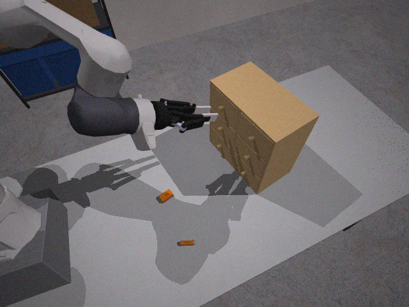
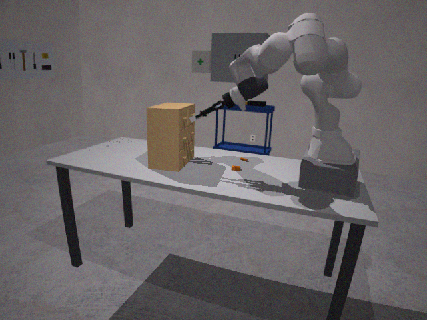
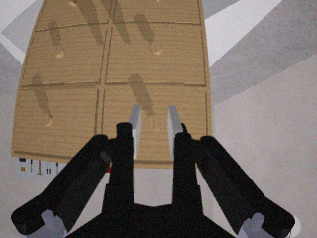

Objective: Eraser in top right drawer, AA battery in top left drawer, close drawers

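While the tan wooden chest [image 1: 264, 102] [image 2: 163, 137] [image 3: 64, 101] stood shut, the black two-fingered gripper [image 1: 211, 112] [image 2: 192, 119] [image 3: 155, 116] hovered by its top-left knob [image 1: 221, 107] [image 3: 155, 123] — fingertips [image 1: 213, 116] apart, clamped on nothing.

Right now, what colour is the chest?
Light tan with wood grain; the chest shows best in the top view.
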You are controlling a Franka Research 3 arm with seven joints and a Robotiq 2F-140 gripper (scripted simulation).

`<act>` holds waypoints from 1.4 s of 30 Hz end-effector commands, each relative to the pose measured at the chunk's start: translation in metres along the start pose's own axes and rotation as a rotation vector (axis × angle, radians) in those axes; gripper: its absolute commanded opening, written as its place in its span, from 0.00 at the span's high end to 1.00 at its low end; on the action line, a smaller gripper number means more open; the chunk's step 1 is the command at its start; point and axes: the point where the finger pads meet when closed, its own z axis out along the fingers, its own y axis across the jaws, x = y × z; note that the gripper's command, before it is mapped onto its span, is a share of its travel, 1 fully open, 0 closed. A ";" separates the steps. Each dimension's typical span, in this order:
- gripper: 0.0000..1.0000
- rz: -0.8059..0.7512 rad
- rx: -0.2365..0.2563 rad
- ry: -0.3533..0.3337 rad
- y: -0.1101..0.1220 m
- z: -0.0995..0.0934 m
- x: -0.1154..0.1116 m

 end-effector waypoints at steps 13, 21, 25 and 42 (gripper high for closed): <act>0.80 0.004 0.002 0.000 0.000 0.001 0.000; 0.80 0.004 0.002 0.000 0.000 0.004 -0.002; 0.80 0.004 0.002 0.000 0.000 0.008 -0.005; 0.80 0.004 0.002 0.000 0.000 0.029 -0.017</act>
